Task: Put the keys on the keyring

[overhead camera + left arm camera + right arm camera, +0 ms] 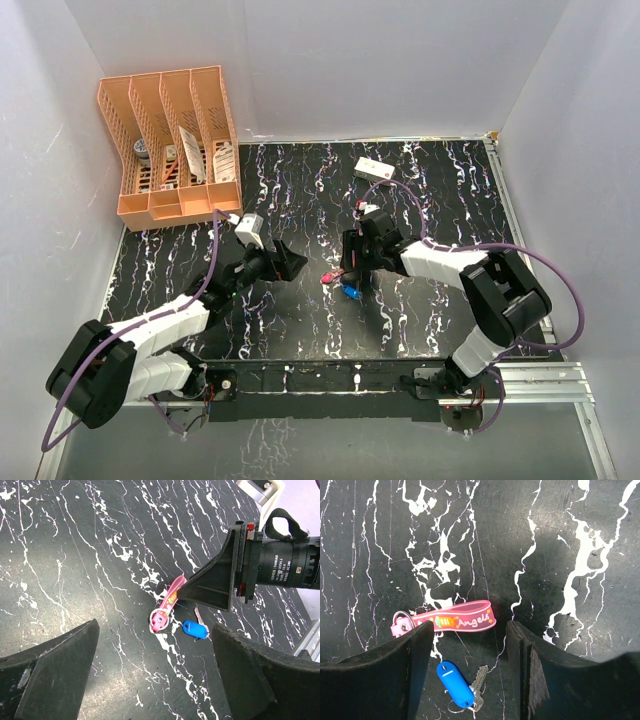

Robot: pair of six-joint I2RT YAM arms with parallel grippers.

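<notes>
A pink rubber strap keyring [465, 619] marked "Angels" lies flat on the black marbled table [430, 200], its metal ring [400, 617] at its left end. Just below it lies a silver key [480, 676] joined to a blue tag [455, 684] by a small wire ring. My right gripper [470, 641] hovers open over both, one finger on each side, holding nothing. In the top view the strap [327, 277] and blue tag [352, 292] sit mid-table under the right gripper [356, 272]. My left gripper [285, 262] stands wide open just left of them, facing the strap [171, 599] and the tag [195, 629].
A peach file organiser [170, 140] with a few items in it stands at the back left. A white rectangular box [374, 169] lies behind the right arm. White walls close in the table on three sides. A metal rail [540, 375] runs along the near right edge.
</notes>
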